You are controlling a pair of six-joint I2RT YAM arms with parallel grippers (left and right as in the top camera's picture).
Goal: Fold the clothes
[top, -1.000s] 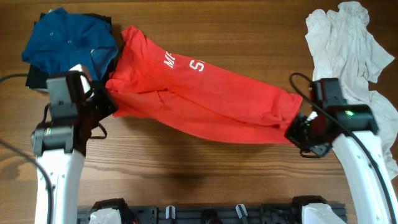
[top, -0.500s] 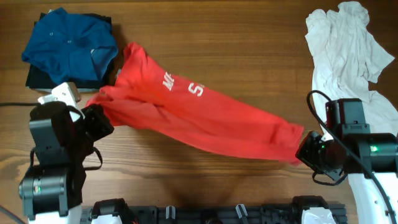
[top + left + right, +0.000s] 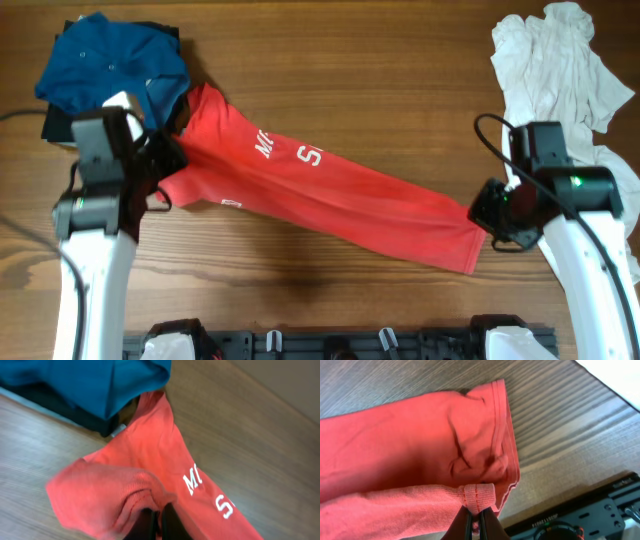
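A red T-shirt [image 3: 330, 205] with white letters lies stretched slantwise across the table, from upper left to lower right. My left gripper [image 3: 165, 165] is shut on its left end, with cloth bunched over the fingers [image 3: 159, 520] in the left wrist view. My right gripper [image 3: 490, 215] is shut on a folded hem [image 3: 479, 496] at the shirt's right end. The shirt's hem edge [image 3: 502, 435] lies flat on the wood in the right wrist view.
A blue garment [image 3: 110, 65] lies on a dark folded one [image 3: 60, 125] at the back left, touching the red shirt's corner. A pile of white clothes [image 3: 560, 80] lies at the back right. A black rail [image 3: 340, 342] runs along the front edge.
Both arms moved back away from the front edge with the shirt. The shirt is now stretched flatter and narrower, with its lower fold brought over.
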